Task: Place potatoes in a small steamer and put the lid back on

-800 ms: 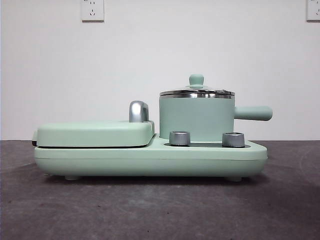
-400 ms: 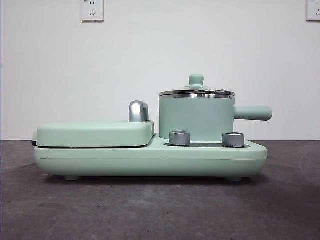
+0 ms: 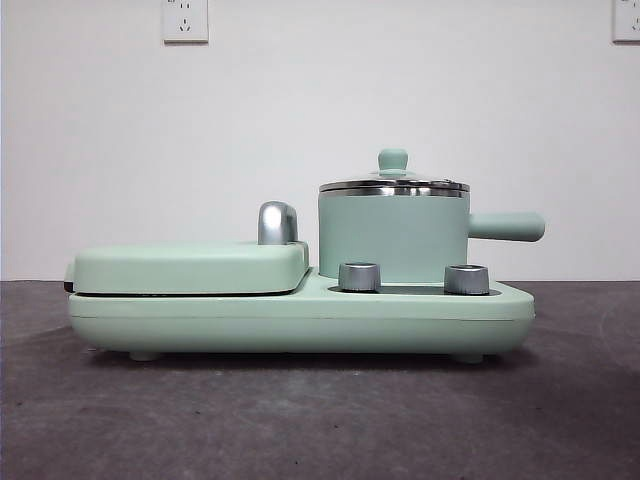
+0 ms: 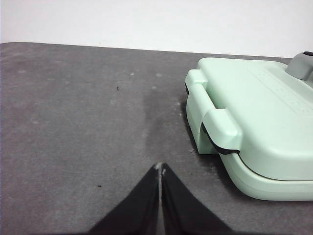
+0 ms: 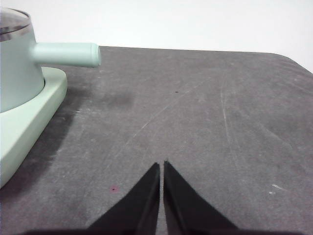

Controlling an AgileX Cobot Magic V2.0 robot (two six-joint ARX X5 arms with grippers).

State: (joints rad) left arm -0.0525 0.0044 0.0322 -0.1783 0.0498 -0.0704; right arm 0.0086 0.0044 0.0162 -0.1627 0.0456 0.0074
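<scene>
1. The grey table (image 3: 300,420) is seen under everything; a mint-green cooker base (image 3: 300,318) stands on it, with two steel dials (image 3: 360,277) at its near edge.
2. On the left part of the base the flat griddle (image 3: 190,268) is closed; a chrome handle (image 3: 277,223) rises behind it.
3. On the right part the small steamer (image 3: 393,238) is placed upright; its stubby handle (image 3: 507,226) points to the right.
4. The lid (image 3: 393,184) is seated on the steamer's rim, with the knob (image 3: 392,159) on top; no potato is visible in any view.
5. The left gripper (image 4: 160,169) is held over bare table beside the griddle's end, its jaws pressed together on nothing.
6. The right gripper (image 5: 161,166) is held over bare table near the steamer's handle, its jaws also together and empty.
</scene>
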